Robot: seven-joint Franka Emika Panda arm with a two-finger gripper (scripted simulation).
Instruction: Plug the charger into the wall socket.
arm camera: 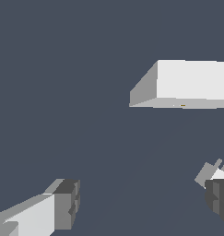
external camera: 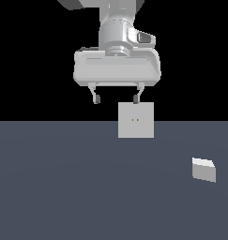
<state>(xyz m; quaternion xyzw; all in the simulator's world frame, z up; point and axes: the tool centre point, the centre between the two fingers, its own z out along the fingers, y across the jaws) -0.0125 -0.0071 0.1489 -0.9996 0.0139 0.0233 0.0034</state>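
The charger (external camera: pixel 203 169) is a small white-grey block lying on the dark floor at the exterior view's right, well apart from everything else. The wall socket (external camera: pixel 136 120) is an upright light-grey square plate with two tiny yellowish dots at its centre. My gripper (external camera: pixel 116 99) hangs open and empty above the floor, just above and slightly to the exterior view's left of the socket's top edge. In the wrist view the socket (arm camera: pixel 187 83) shows from above. The charger (arm camera: pixel 213 173) peeks out beside one finger (arm camera: pixel 218 196), and two short prongs show on it. The gripper (arm camera: pixel 141 200) holds nothing.
A flat dark grey-blue floor (external camera: pixel 64 187) carries the charger. Behind it the background is black. Nothing else shows.
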